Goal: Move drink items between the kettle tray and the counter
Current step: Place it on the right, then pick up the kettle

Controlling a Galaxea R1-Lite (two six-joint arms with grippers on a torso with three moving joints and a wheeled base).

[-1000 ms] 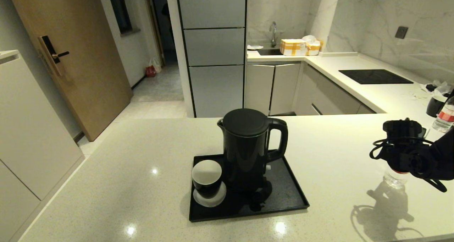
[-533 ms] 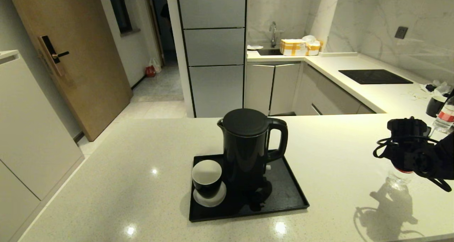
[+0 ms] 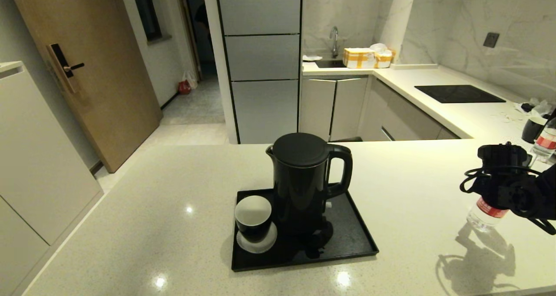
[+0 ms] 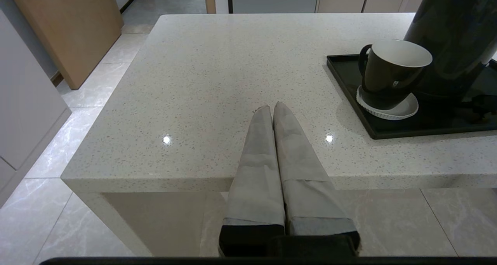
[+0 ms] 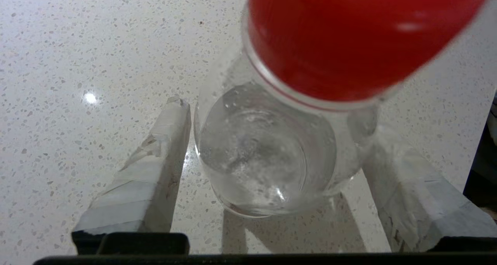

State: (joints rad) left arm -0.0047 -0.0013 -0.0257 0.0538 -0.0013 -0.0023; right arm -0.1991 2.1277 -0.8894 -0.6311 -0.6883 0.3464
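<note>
Right gripper is down at the far right of the counter, fingers spread on either side of the water bottle, which stands upright. From the right wrist camera the red cap fills the upper part of the view and the clear body sits between the two taped fingers; one finger is just beside the bottle wall, the other looks close to it too, but whether either actually presses the plastic I cannot tell. In the head view the bottle's lower half and a strip of red label show below the black wrist, with its shadow falling on the stone beneath.

Over in the middle, the kettle stands upright on the kettle tray, handle turned towards the robot's right. A black cup with a white inside sits on a white saucer on the same tray, just beside the kettle on its left.

Left gripper hangs off the near edge of the counter, fingers pressed together, holding nothing, tips over the stone well apart from the tray

A second bottle and a dark mug stand at the far right, with the black cooktop beyond
</note>
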